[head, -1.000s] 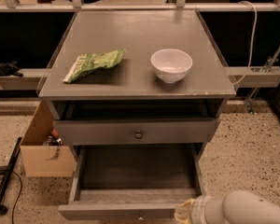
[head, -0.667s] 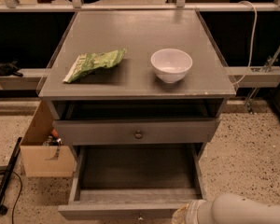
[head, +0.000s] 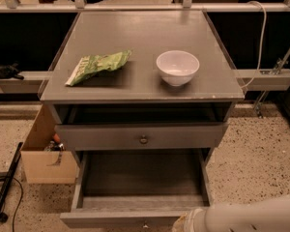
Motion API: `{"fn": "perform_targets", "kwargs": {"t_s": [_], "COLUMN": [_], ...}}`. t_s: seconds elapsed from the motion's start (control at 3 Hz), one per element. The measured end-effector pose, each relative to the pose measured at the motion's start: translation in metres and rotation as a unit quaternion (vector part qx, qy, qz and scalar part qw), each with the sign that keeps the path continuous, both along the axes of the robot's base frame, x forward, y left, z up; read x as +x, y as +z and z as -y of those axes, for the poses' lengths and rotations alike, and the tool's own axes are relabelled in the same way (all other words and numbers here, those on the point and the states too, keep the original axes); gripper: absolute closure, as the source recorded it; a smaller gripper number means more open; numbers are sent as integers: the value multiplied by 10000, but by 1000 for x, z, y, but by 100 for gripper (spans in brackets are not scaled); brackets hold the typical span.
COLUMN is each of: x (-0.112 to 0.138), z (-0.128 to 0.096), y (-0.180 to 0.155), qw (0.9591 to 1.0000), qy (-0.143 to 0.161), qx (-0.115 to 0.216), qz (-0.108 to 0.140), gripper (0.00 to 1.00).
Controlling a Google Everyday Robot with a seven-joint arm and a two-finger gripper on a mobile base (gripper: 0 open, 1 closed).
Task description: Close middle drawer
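The middle drawer (head: 140, 178) is pulled far out of the grey cabinet and is empty inside. Its front panel (head: 116, 220) lies at the bottom edge of the view, with the small knob (head: 145, 224) barely showing. The uppermost drawer (head: 140, 137), with a round brass knob (head: 143, 139), stands out slightly above it. The lowest drawer front is hidden. My gripper (head: 182, 223) is at the bottom edge, at the end of the white arm (head: 251, 216), right against the middle drawer's front panel, to the right of the knob.
On the cabinet top (head: 140, 33) lie a green snack bag (head: 97, 65) and a white bowl (head: 178, 67). A cardboard box (head: 46, 153) stands on the floor to the left. A black pole (head: 7, 182) lies further left. A rail and cable (head: 261, 52) run behind on the right.
The arm has sunk slightly lower and moved a little left along the drawer's front edge. The drawer has not visibly moved.
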State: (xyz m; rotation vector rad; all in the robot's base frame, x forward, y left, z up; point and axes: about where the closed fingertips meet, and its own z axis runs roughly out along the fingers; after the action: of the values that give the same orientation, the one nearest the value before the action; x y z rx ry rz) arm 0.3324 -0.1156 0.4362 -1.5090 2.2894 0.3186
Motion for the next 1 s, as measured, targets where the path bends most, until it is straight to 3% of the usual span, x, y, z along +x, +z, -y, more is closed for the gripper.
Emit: {"fn": "perform_targets", "kwargs": {"t_s": [0.33,0.67,1.0], "x": [6,7,3], "z": [-6,-7,-9], "y": [-20,-22,-22], "qw": [9999,9999,10000], "qy": [67,72,47], "qx": [-71,-71,29], "qz": [22,30,-60], "gripper": [100,81,50]}}
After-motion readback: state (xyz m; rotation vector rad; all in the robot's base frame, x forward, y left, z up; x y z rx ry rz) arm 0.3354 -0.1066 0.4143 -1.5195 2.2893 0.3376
